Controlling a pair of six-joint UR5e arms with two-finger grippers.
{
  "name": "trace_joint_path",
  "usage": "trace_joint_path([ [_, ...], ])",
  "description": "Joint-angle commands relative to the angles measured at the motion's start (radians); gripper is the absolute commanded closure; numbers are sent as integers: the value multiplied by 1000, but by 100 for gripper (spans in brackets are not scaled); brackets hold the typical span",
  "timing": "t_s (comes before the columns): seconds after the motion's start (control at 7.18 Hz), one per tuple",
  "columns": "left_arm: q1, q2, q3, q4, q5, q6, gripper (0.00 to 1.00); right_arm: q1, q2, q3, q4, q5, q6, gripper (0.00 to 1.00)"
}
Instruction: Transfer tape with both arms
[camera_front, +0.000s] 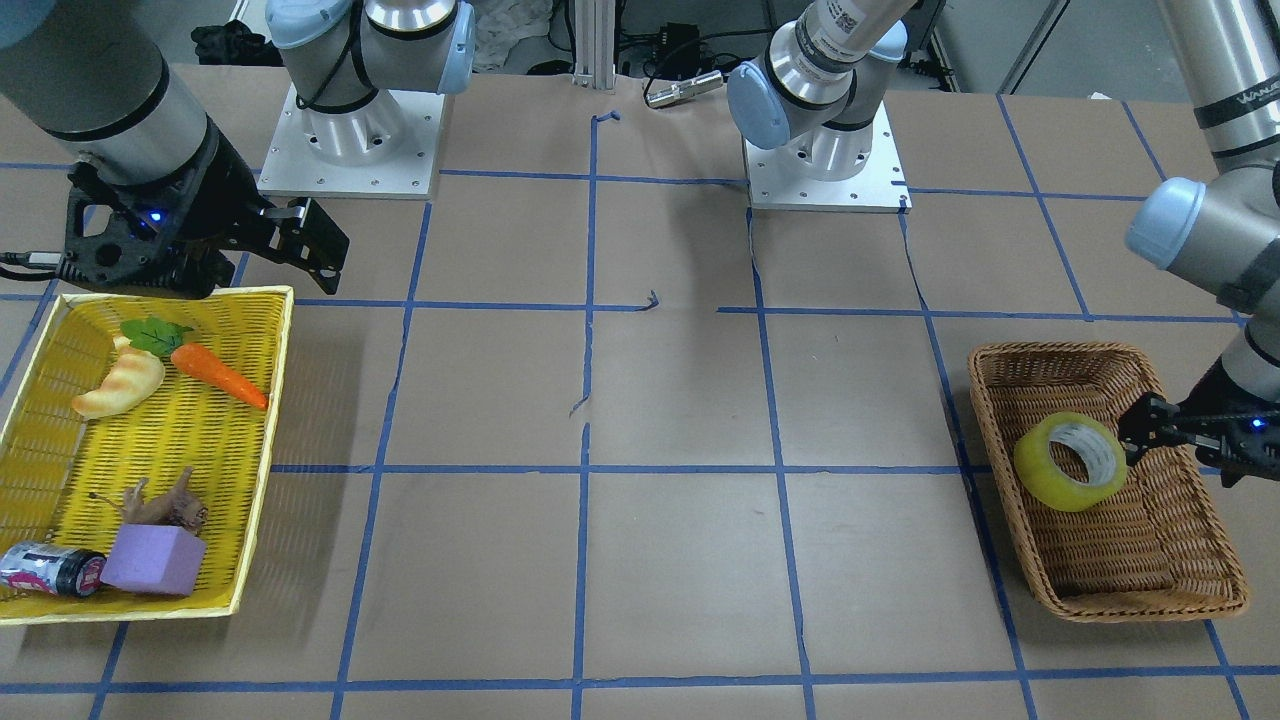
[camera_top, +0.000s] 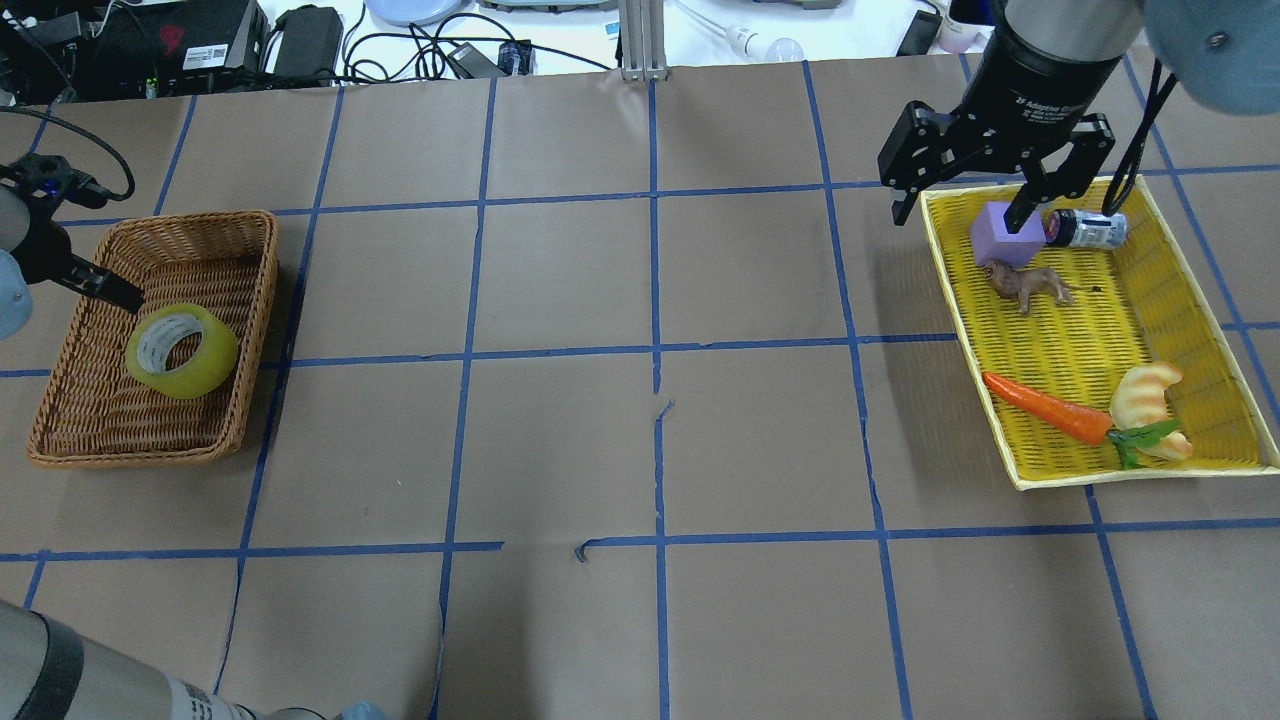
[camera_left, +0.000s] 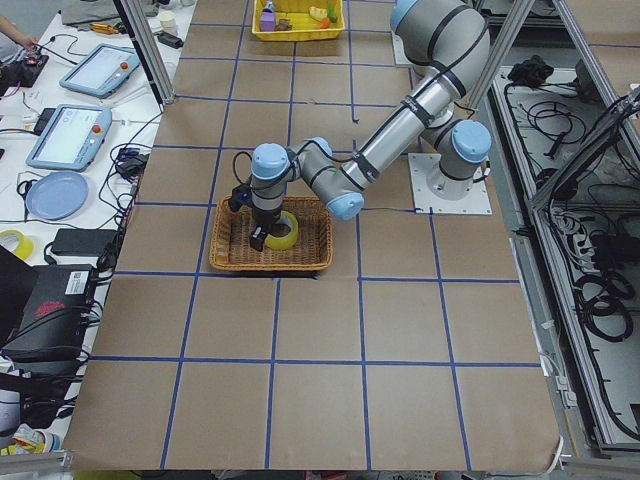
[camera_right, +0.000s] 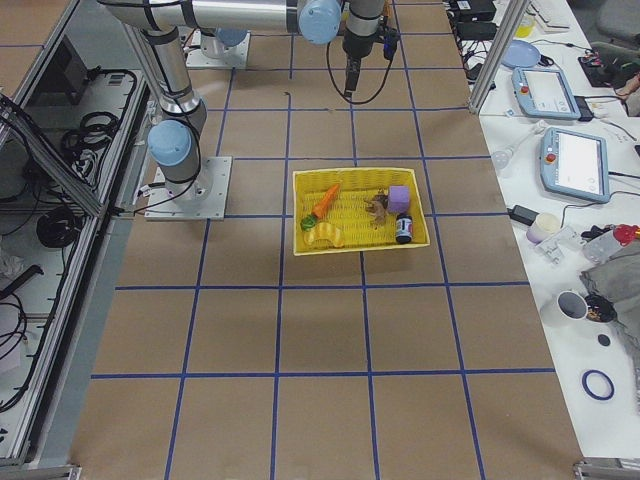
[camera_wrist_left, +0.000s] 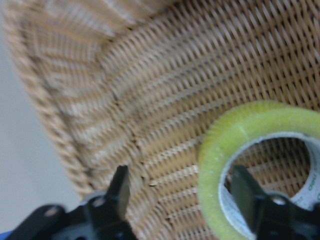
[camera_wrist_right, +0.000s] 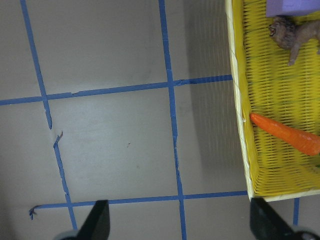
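Observation:
The yellow tape (camera_front: 1050, 480) lies flat in the brown wicker basket (camera_front: 1100, 592); it also shows in the overhead view (camera_top: 205, 370). My left gripper (camera_front: 1138, 432) is open and above the basket. In the left wrist view the left gripper (camera_wrist_left: 182, 192) is above the tape, with neither finger inside the white core. My right gripper (camera_top: 1000, 195) is open and empty, hovering over the far corner of the yellow tray (camera_top: 1080, 350).
The yellow tray (camera_front: 150, 420) holds a carrot (camera_front: 220, 375), a croissant (camera_front: 120, 385), a toy animal (camera_front: 160, 505), a purple block (camera_front: 155, 560) and a small dark can (camera_front: 50, 570). Brown paper with blue tape lines covers the table between basket and tray.

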Motion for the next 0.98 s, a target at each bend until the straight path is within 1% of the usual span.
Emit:
trace_joint_path([
  [0.0,-95,115,18,-162,1,-203,0,0,0,0,0,-7,-2,0],
  [0.28,-211,198,18,-299,0,-400,0,0,0,0,0,-7,-2,0],
  [0.42,-269,236,16,-359,-23,-509,0,0,0,0,0,-9,-2,0],
  [0.56,-341,271,18,-429,-72,-636,0,0,0,1,0,-9,-2,0],
  [0.7,-413,291,18,-453,-74,-739,0,-1,3,1,0,-17,-4,0],
  [0.84,-485,307,19,-491,-76,-799,0,-2,3,3,0,-65,-7,0],
])
